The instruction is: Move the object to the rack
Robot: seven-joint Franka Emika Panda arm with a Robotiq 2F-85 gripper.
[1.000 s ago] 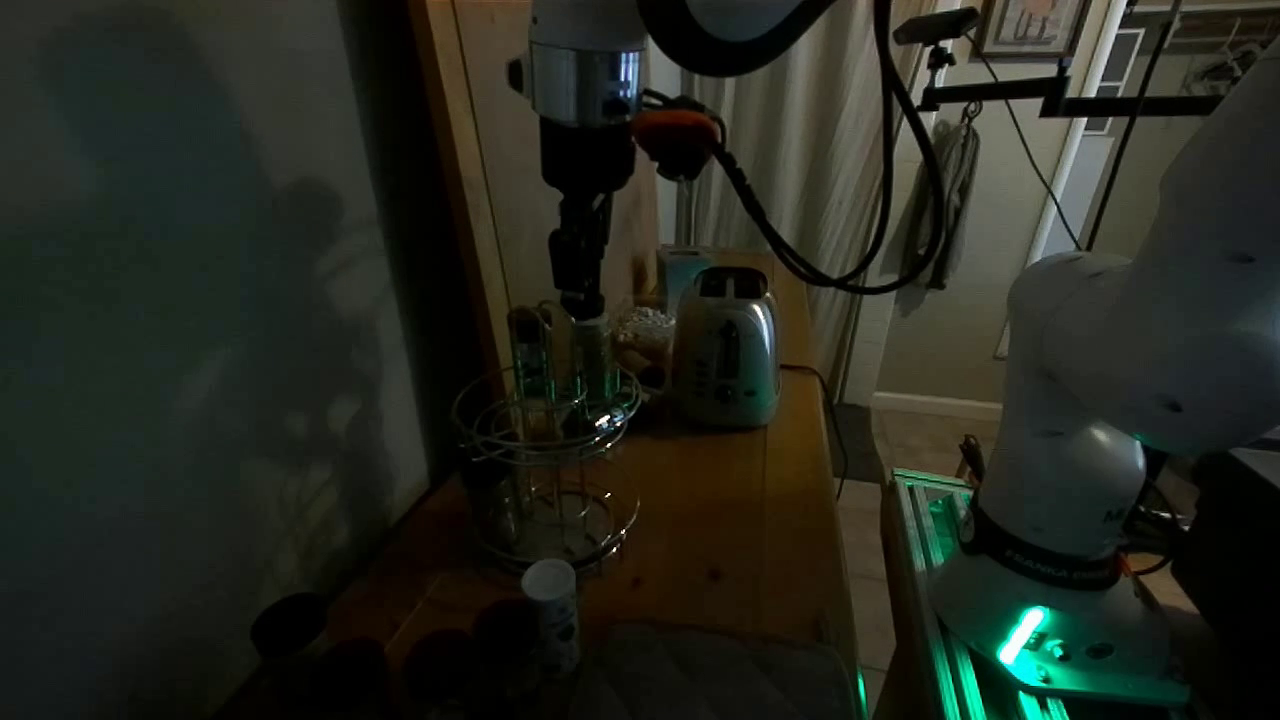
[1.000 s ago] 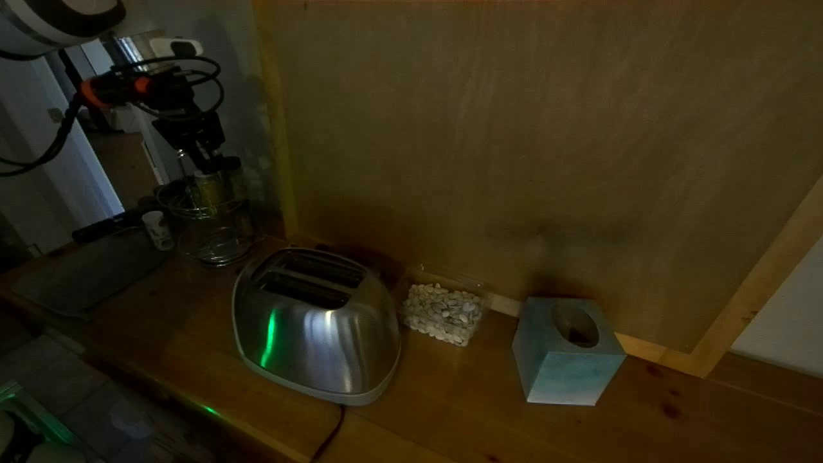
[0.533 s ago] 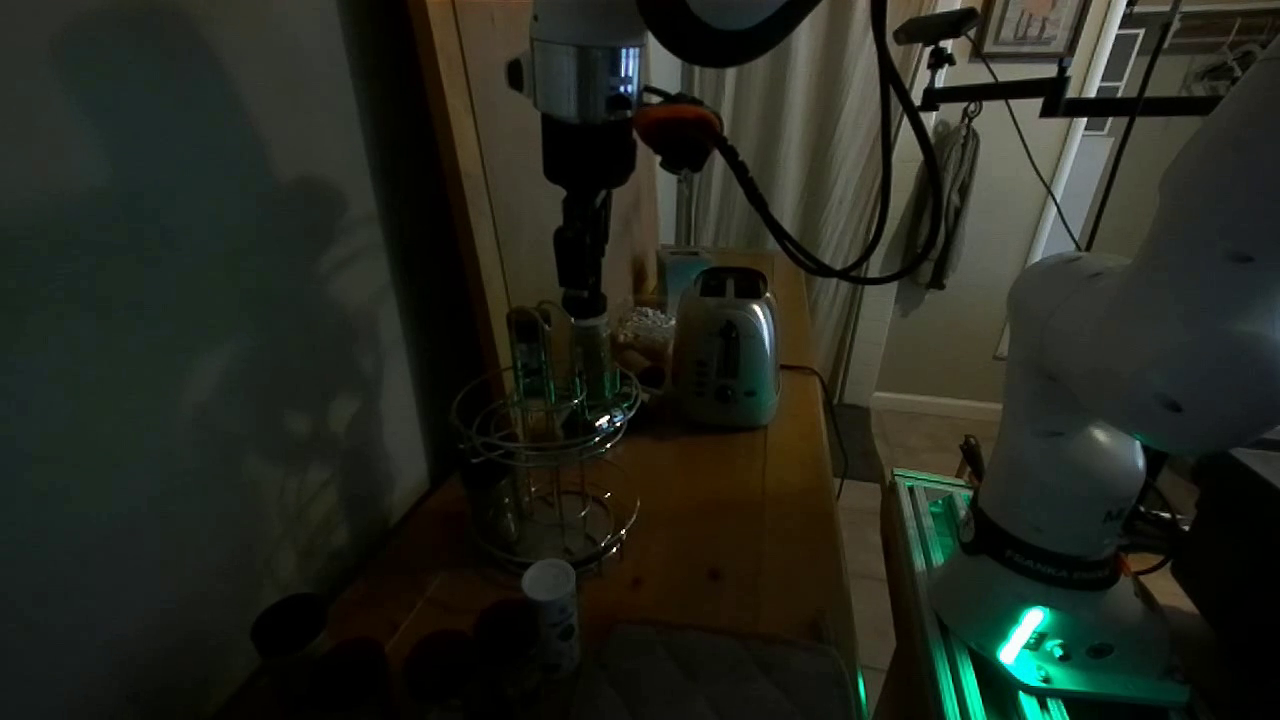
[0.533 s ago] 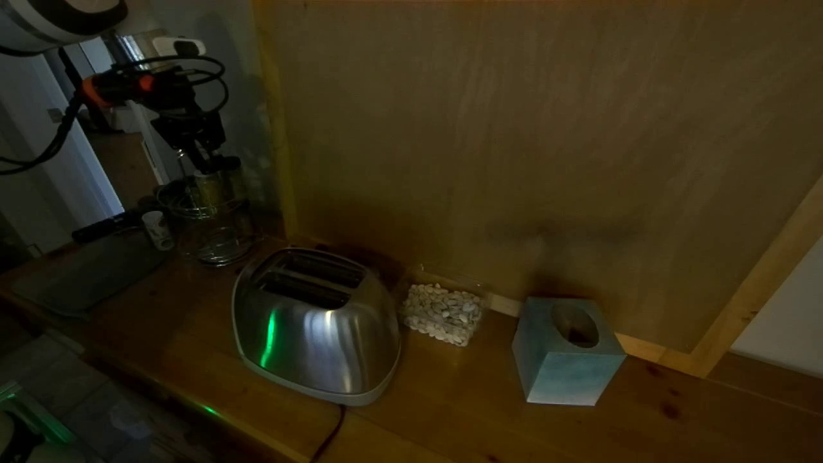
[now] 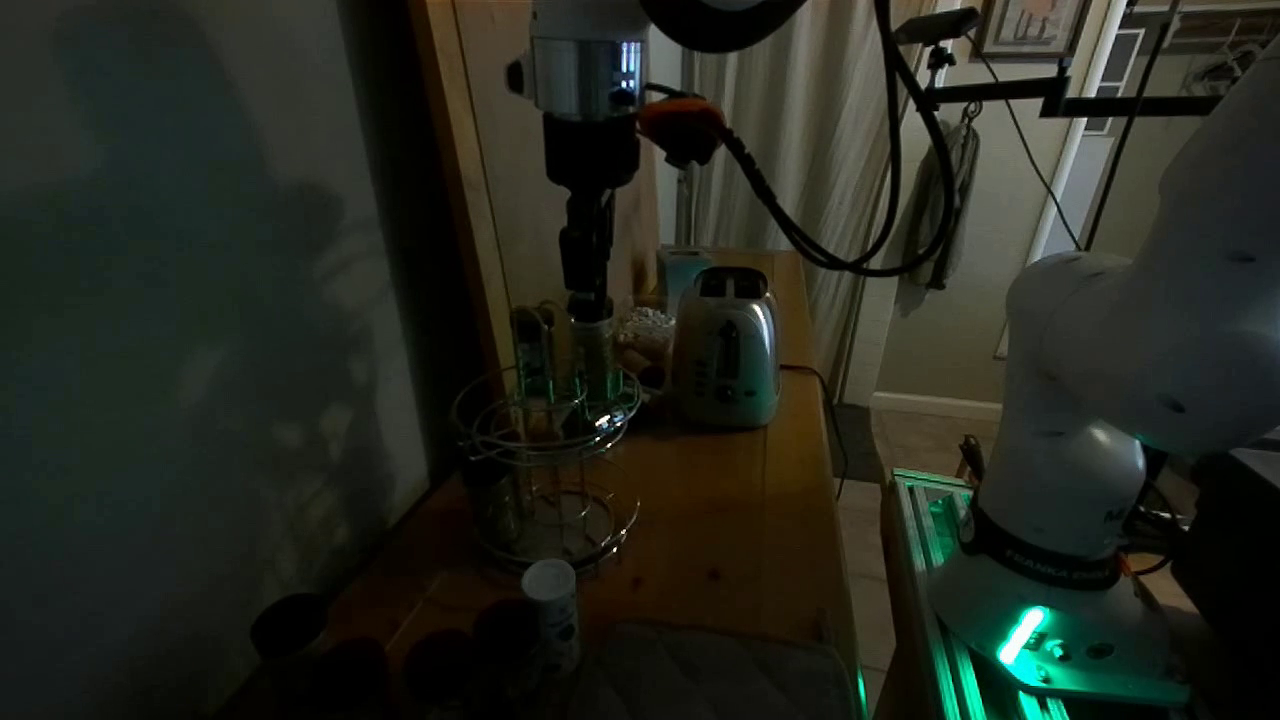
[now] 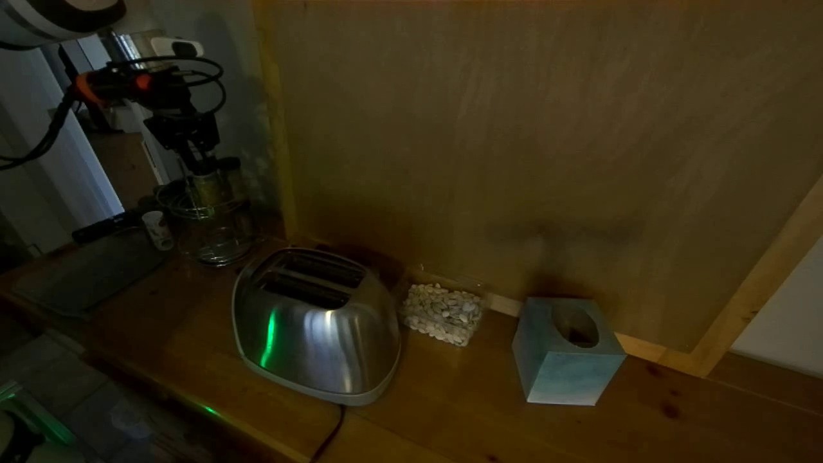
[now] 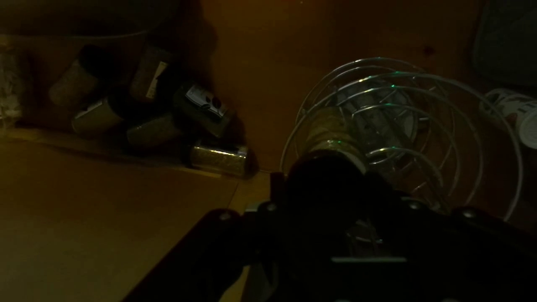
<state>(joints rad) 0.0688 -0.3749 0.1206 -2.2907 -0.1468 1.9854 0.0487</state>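
The object is a small jar with a dark lid and yellowish contents [image 5: 595, 365]. It stands nearly upright in the upper tier of the wire rack [image 5: 540, 460], and also shows in the wrist view [image 7: 329, 136]. The round two-tier rack shows in the wrist view [image 7: 396, 74] and dimly in an exterior view [image 6: 218, 263]. My gripper [image 7: 326, 183] points down at the jar, its fingers [image 7: 277, 184] close on either side of the lid. It also shows in both exterior views [image 5: 590, 302] [image 6: 204, 170]. It is too dark to tell whether the fingers press on the lid.
Another jar [image 5: 533, 355] stands in the upper tier, and one [image 5: 492, 510] in the lower. Several jars [image 7: 218, 157] lie by the wall panel. A toaster [image 6: 315, 341], pebble box [image 6: 443, 315], tissue box [image 6: 566, 354], pale cup [image 5: 552, 610] and mat [image 5: 710, 670] are around.
My gripper has shifted slightly sideways over the jar's lid in both exterior views. The jar's body and the rack stay in nearly the same place.
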